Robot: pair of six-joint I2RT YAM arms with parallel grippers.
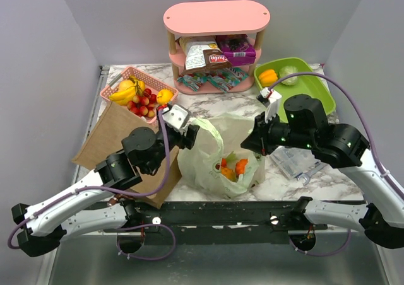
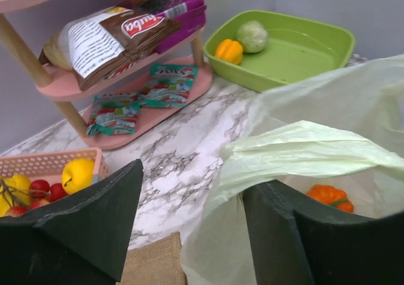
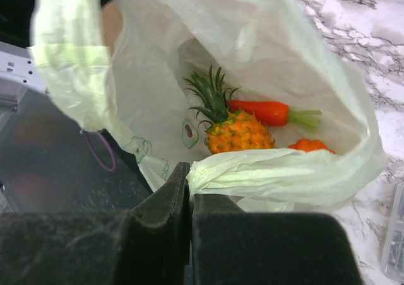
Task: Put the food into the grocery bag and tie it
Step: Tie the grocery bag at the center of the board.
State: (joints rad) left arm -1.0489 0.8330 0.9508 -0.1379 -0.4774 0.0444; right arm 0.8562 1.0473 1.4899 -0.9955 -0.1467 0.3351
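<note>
the grocery bag [image 1: 211, 165] slumps mid-counter [image 1: 214, 103], mouth open, with a pineapple [image 3: 238, 133] and a carrot [image 3: 268, 113] inside it. the right gripper [image 3: 189, 185] has its jaws clamped on the bag's right rim, with thin film bunched between them. the left gripper [image 2: 196, 184] sits at the bag's left rim, jaws apart and gripping nothing. the risk is a one-sided pull: with only one edge held, a tug could tip the bag, spill the food or tear the film. the snack pack [image 2: 104, 42] and purple box [image 2: 183, 14] behind the bag are not yet packed, so tying now would be premature.
</note>
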